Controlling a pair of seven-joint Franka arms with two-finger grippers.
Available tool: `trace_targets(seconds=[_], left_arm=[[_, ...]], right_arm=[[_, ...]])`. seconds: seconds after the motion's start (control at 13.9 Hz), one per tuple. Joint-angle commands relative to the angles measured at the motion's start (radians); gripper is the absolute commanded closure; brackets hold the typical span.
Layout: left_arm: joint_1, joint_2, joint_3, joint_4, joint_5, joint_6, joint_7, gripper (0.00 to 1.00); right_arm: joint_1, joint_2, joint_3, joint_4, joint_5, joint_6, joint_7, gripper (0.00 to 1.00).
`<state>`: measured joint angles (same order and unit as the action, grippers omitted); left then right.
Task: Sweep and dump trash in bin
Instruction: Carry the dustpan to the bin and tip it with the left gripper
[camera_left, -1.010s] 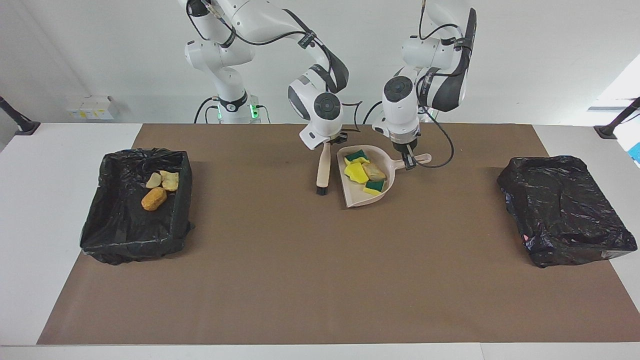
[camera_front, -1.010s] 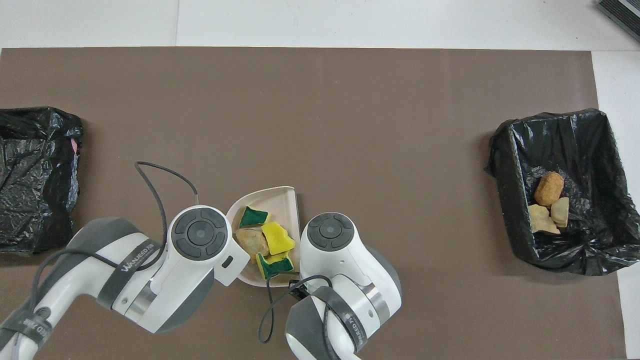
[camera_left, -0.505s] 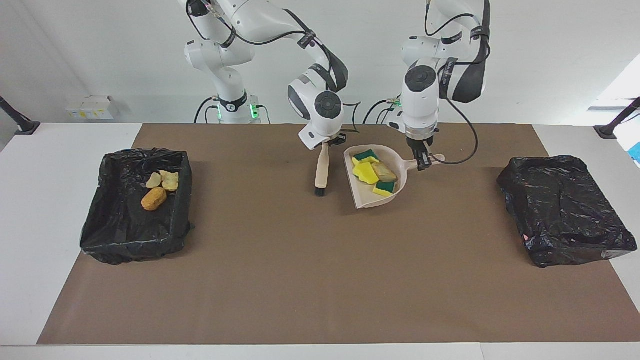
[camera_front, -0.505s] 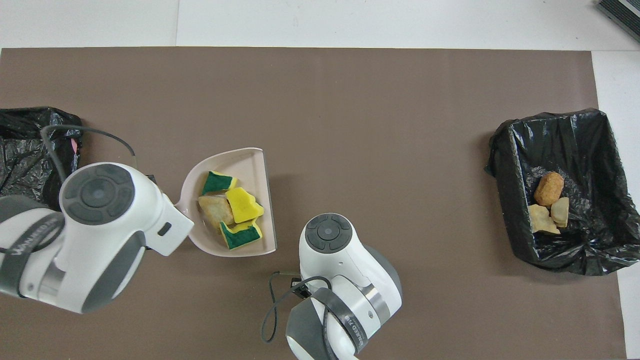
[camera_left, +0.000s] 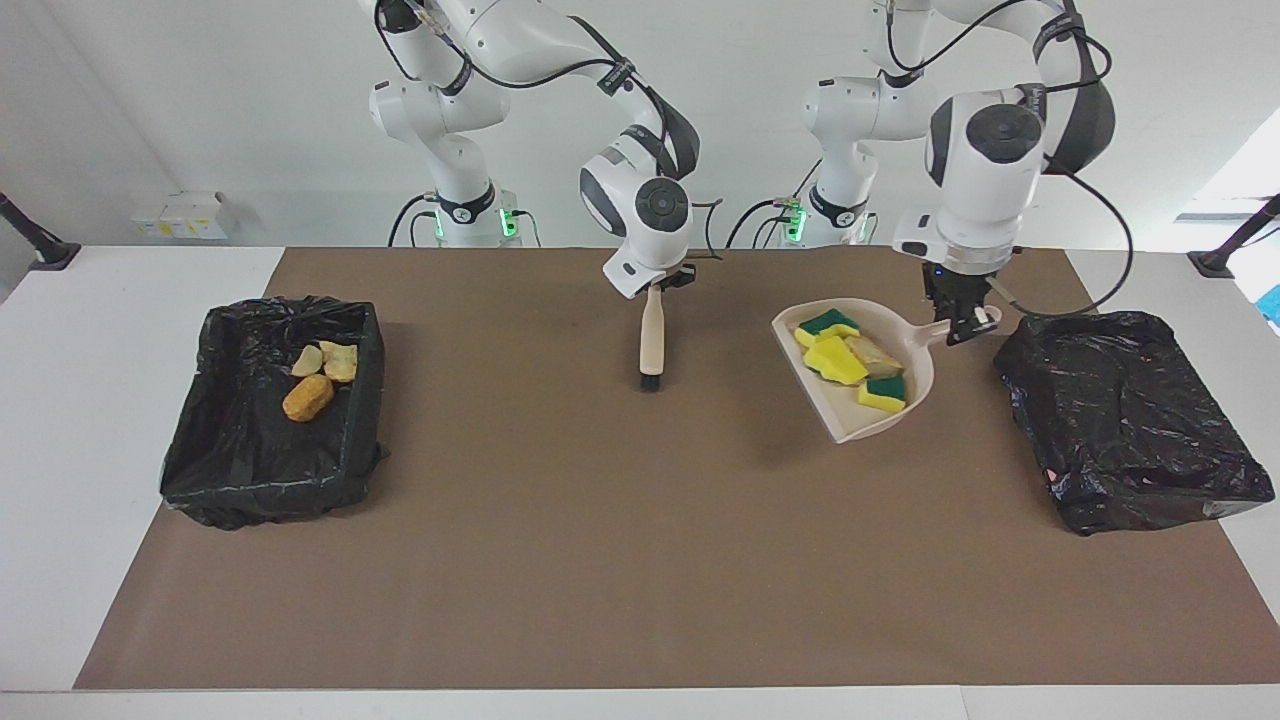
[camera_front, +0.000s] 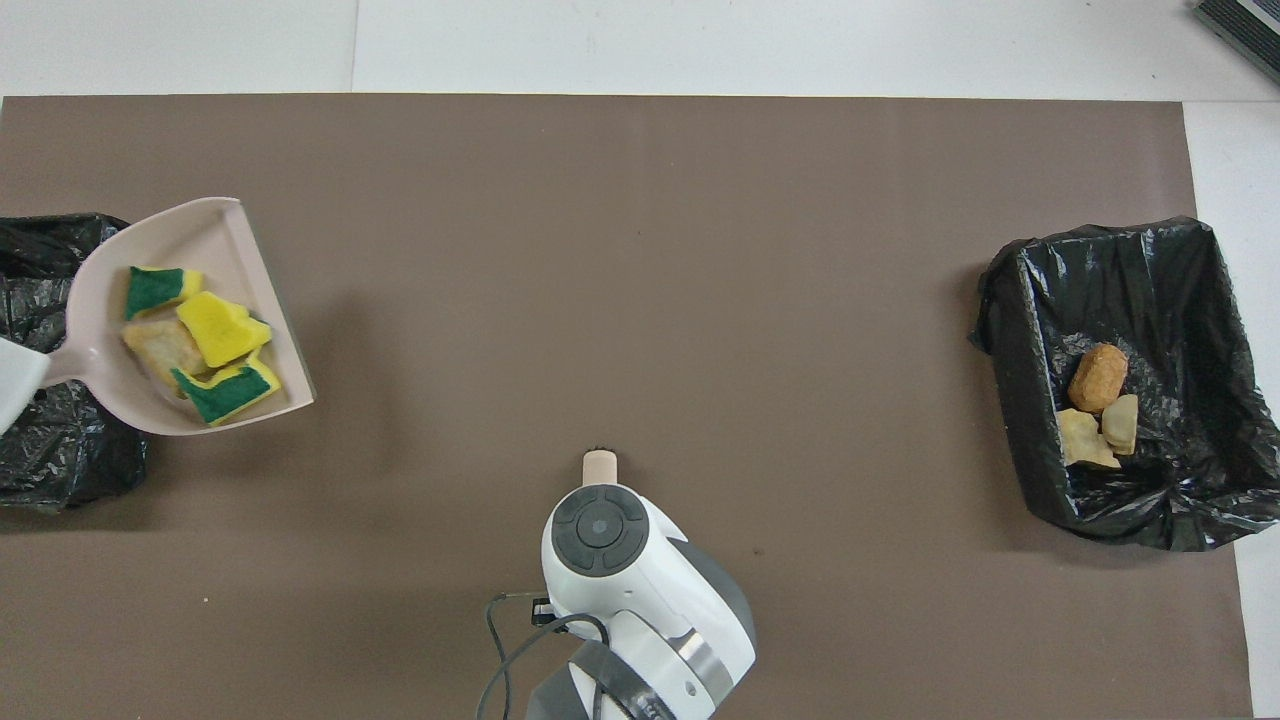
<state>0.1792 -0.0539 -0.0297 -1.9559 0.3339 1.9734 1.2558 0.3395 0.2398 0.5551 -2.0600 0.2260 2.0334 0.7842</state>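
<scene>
Two white Franka arms, glossy rounded shells with dark grey bands at the joints. Left arm (camera_left: 985, 150): round dark grey cap on the wrist, black cable looping off it. Right arm (camera_left: 640, 200): same cap, black cable clipped along the link. Green lights glow at both bases. Small black finger assemblies under the wrists.

I can read no complete text, label, brand, number or sign anywhere on my arms, the table or the things lying on it.
</scene>
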Motion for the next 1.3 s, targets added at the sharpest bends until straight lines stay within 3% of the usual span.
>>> trace_targets(seconds=[0.0, 0.22, 0.36, 0.5, 0.72, 0.94, 1.23], left_arm=[[0.164, 0.115, -0.016, 0.155, 0.008, 0.048, 0.190, 1.00], [0.296, 0.198, -0.015, 0.245, 0.046, 0.145, 0.370, 1.00], [0.313, 0.252, -0.015, 0.297, 0.190, 0.177, 0.425, 1.00], [0.304, 0.273, -0.015, 0.307, 0.351, 0.194, 0.425, 1.00], [0.254, 0.296, -0.016, 0.295, 0.586, 0.185, 0.418, 1.00], [0.235, 0.307, -0.016, 0.284, 0.634, 0.170, 0.401, 1.00], [0.235, 0.310, -0.015, 0.276, 0.724, 0.163, 0.298, 1.00]], right_arm=[[0.035, -0.010, 0.005, -0.012, 0.018, 0.018, 0.013, 1.00], [0.059, 0.010, 0.003, -0.028, 0.018, 0.028, 0.006, 1.00], [0.069, 0.035, 0.003, -0.029, 0.019, 0.067, 0.009, 1.00], [0.059, 0.036, 0.002, 0.006, 0.018, 0.019, 0.013, 0.00], [0.023, 0.023, 0.002, 0.085, 0.010, -0.088, 0.015, 0.00], [0.001, 0.019, -0.007, 0.156, -0.020, -0.169, 0.003, 0.00], [-0.146, 0.004, -0.003, 0.259, -0.089, -0.281, -0.147, 0.00]])
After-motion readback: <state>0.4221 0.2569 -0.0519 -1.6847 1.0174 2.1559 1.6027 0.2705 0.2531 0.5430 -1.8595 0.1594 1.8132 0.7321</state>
